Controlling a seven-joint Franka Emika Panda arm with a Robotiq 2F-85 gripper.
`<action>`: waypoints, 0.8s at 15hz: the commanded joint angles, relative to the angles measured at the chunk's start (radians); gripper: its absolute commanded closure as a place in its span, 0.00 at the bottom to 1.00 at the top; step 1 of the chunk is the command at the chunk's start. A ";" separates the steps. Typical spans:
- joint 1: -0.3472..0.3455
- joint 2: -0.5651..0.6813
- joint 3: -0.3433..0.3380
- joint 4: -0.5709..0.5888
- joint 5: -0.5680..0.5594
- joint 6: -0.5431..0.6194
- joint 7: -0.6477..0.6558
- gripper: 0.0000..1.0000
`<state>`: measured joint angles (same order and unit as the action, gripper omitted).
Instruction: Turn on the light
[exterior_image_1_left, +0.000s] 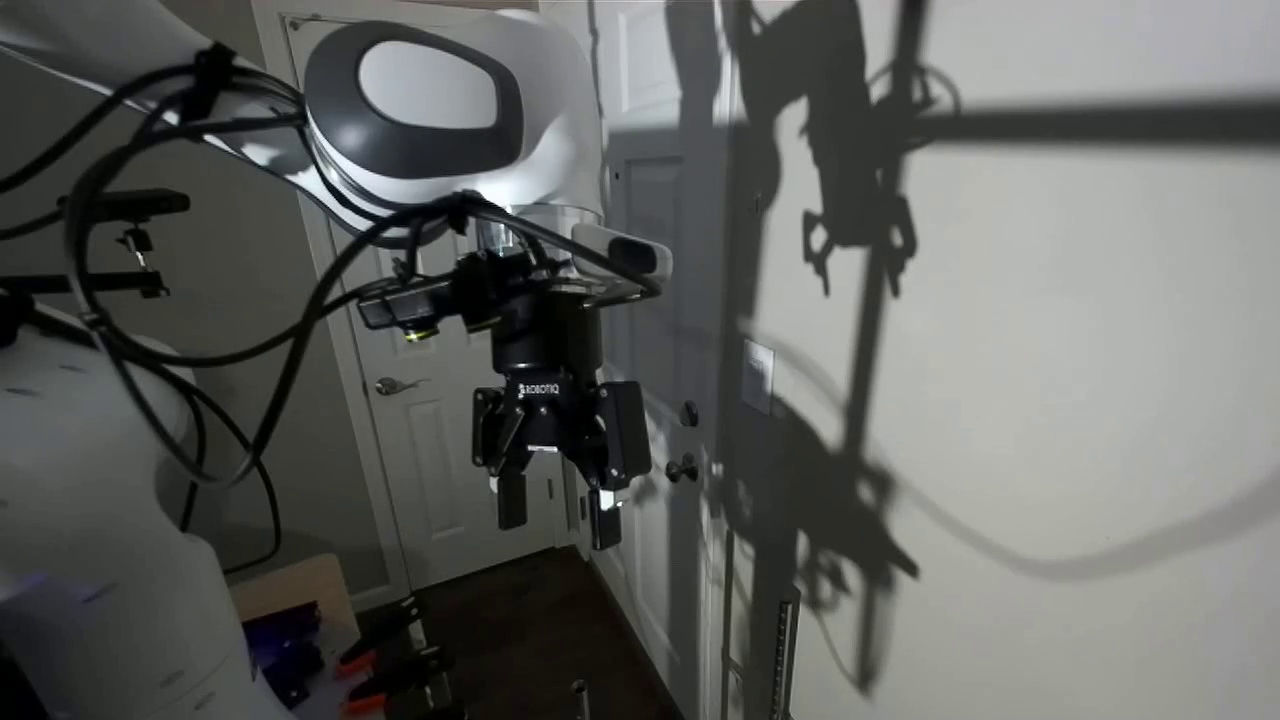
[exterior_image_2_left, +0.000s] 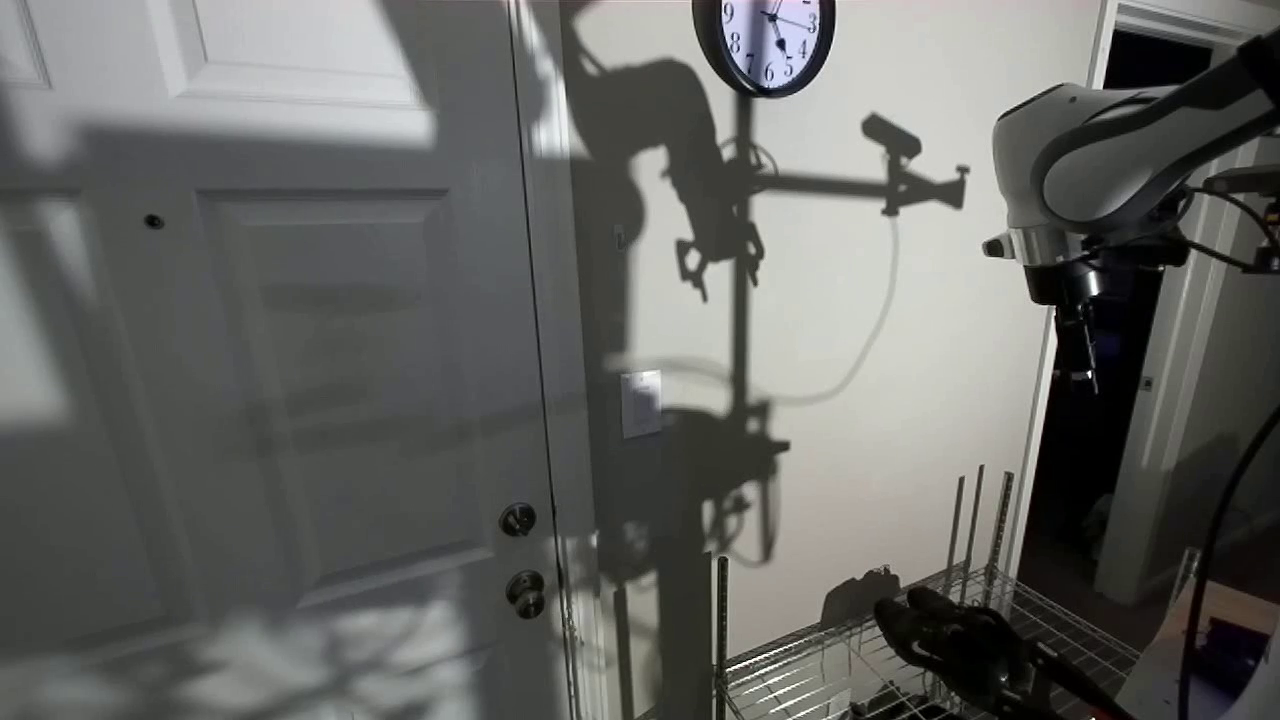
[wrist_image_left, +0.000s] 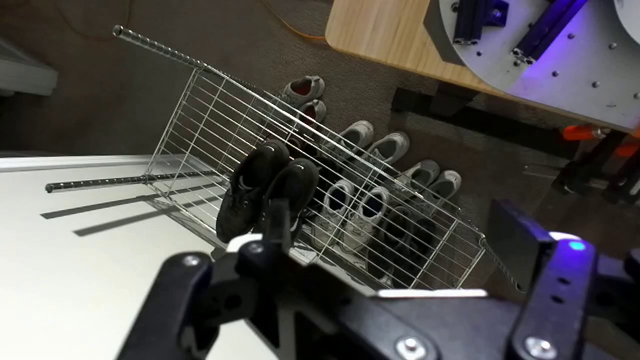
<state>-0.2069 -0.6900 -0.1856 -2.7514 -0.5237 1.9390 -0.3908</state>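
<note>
- Nearest us, the arm (exterior_image_1_left: 420, 110) carries the end effector (exterior_image_1_left: 558, 512), its fingers (exterior_image_1_left: 512, 503) spread apart.
- Below, in the wrist view, we see dark shoes (wrist_image_left: 287, 187) on a wire rack (wrist_image_left: 199, 66).
- Well apart from the end effector, we find a white wall plate (exterior_image_2_left: 641, 403) on the wall (exterior_image_2_left: 900, 430) beside a door (exterior_image_2_left: 330, 330); whether it is the light switch, we cannot tell.
- Behind the arm, in an exterior view, we see another door (exterior_image_1_left: 432, 465) with a lever handle (exterior_image_1_left: 393, 386).

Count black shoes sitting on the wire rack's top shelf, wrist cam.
2. They lie side by side: the image-left black shoe and the image-right black shoe, partly covered by the gripper. It blocks part of this view, so others may be hidden.
</note>
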 joint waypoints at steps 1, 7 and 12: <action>0.013 -0.002 -0.011 0.002 -0.006 -0.006 0.006 0.00; 0.037 0.023 -0.041 0.003 0.000 0.015 -0.030 0.53; 0.087 0.085 -0.049 0.008 0.010 0.115 -0.041 0.87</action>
<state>-0.1485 -0.6584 -0.2242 -2.7513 -0.5237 1.9853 -0.3914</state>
